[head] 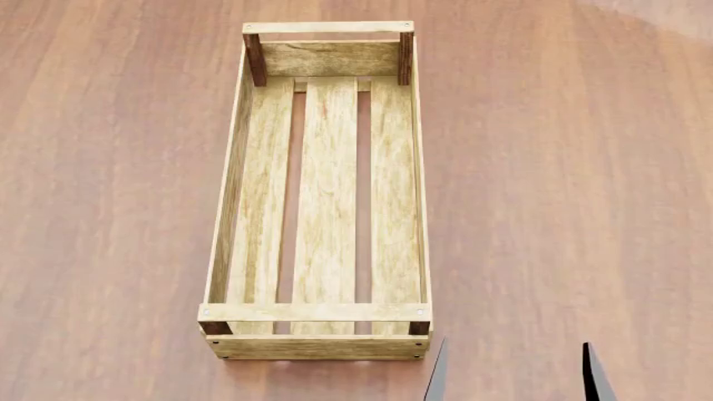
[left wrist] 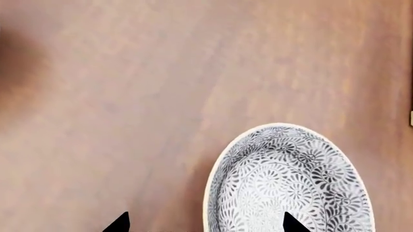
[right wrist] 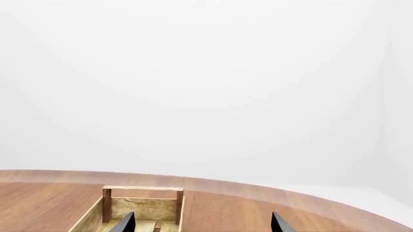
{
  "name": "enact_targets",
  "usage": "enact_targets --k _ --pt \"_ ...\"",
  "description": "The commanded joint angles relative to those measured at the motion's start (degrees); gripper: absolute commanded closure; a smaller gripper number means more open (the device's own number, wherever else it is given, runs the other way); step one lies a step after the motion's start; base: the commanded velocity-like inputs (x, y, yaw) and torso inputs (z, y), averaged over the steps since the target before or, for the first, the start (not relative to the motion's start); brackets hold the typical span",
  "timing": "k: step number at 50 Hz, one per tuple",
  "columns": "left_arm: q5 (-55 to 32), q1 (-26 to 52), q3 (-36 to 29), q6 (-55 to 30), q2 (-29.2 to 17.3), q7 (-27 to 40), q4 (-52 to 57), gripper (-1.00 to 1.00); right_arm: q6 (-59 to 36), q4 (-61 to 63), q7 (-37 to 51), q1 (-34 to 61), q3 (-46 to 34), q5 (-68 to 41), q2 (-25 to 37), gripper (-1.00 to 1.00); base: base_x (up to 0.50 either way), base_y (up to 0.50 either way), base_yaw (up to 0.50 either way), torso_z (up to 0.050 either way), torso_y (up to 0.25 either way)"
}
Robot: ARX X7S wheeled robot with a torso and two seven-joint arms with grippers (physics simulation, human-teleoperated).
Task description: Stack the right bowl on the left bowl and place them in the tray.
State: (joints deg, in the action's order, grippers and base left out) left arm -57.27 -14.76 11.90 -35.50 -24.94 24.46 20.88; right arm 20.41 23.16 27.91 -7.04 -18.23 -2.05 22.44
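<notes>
We see the table [head: 579, 167] with the tray [head: 323, 200] empty at centre. One patterned bowl [left wrist: 290, 183] sits under the left gripper [left wrist: 206, 224], fingers spread, holding nothing. Right gripper [head: 515, 372] is likewise spread and empty. We judge stacking not started; next: grasp a bowl rim.

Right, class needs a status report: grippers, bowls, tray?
Left gripper open, straddling patterned bowl rim. Right gripper open, empty, near tray. Tray holds nothing. Second bowl out of sight.
</notes>
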Motion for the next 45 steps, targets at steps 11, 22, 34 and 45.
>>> enact_targets --k 11,22,34,45 --pt "3.46 -0.80 -0.70 1.71 1.23 -2.03 0.03 -1.00 -0.03 0.13 -0.95 0.06 0.97 1.26 -0.81 -1.00 0.00 0.00 0.00 0.000 0.000" --pt "4.99 -1.16 -2.13 2.25 1.37 -2.44 -0.24 1.00 -0.26 0.28 -0.80 0.11 0.81 1.22 -0.67 -1.00 0.00 0.00 0.00 0.000 0.000" --pt "5.79 -1.35 -2.58 2.73 1.14 -2.42 0.14 1.00 -0.40 0.25 -0.68 0.26 0.61 1.10 -0.54 -1.00 0.00 0.00 0.00 0.000 0.000" --pt "11.13 -2.02 -3.89 5.92 -0.58 -3.02 4.14 1.00 -0.49 0.31 -0.58 0.25 0.51 0.97 -0.34 -1.00 0.00 0.00 0.00 0.000 0.000"
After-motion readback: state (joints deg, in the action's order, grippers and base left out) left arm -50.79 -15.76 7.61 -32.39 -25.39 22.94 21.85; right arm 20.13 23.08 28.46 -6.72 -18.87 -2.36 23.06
